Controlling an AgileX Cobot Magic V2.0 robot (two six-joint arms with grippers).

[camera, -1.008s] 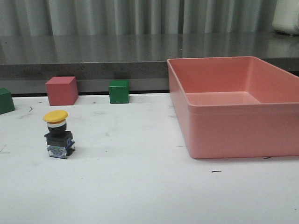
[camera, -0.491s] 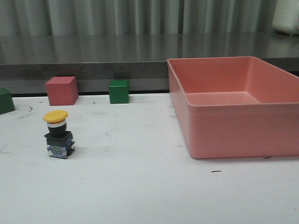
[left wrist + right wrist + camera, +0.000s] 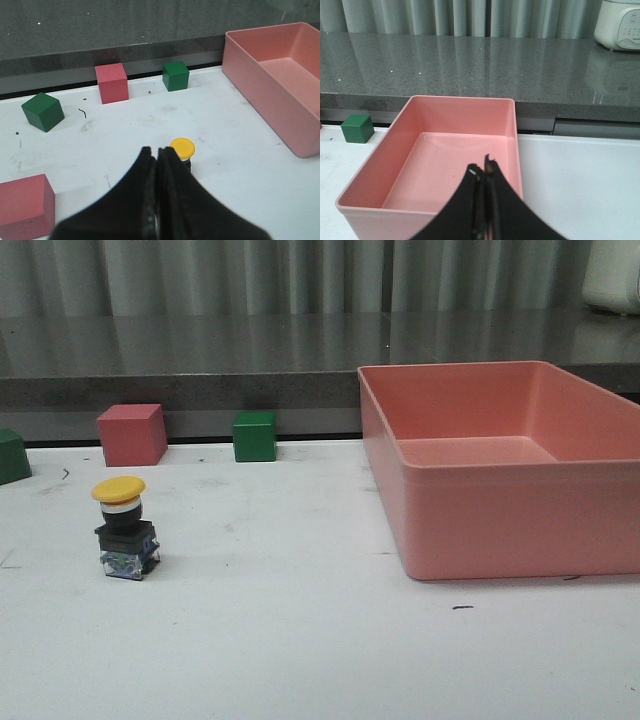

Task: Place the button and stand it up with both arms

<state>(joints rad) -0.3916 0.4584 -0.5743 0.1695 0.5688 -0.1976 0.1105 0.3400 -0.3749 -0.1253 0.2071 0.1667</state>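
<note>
- Front view: the button point(image 3: 125, 528) stands upright on the white table point(image 3: 300, 640), yellow cap on top and clear base on the surface, on the left side and well apart from the pink tray point(image 3: 510, 470) on the right. Behind it, along the table's back edge, sit a pink cube point(image 3: 132, 434), a green cube point(image 3: 255, 436) and, at the left border, part of another green cube point(image 3: 12, 456). Neither arm shows in this view.
- Left wrist view: the left gripper point(image 3: 157, 152) has its two dark fingers pressed together with nothing between them. The button's yellow cap point(image 3: 182, 148) shows just beside the fingertips, not held. Beyond lie the pink cube point(image 3: 112, 83), the two green cubes point(image 3: 175, 75) point(image 3: 43, 111), a second pink cube point(image 3: 25, 205) nearer the camera, and the tray point(image 3: 280, 85).
- Right wrist view: the right gripper point(image 3: 483, 170) is likewise closed and empty, hanging above the tray point(image 3: 450, 165), whose inside is bare. A green cube point(image 3: 357, 128) sits beside the tray, and a white appliance point(image 3: 619, 22) stands on the grey counter point(image 3: 470, 60) behind.
</note>
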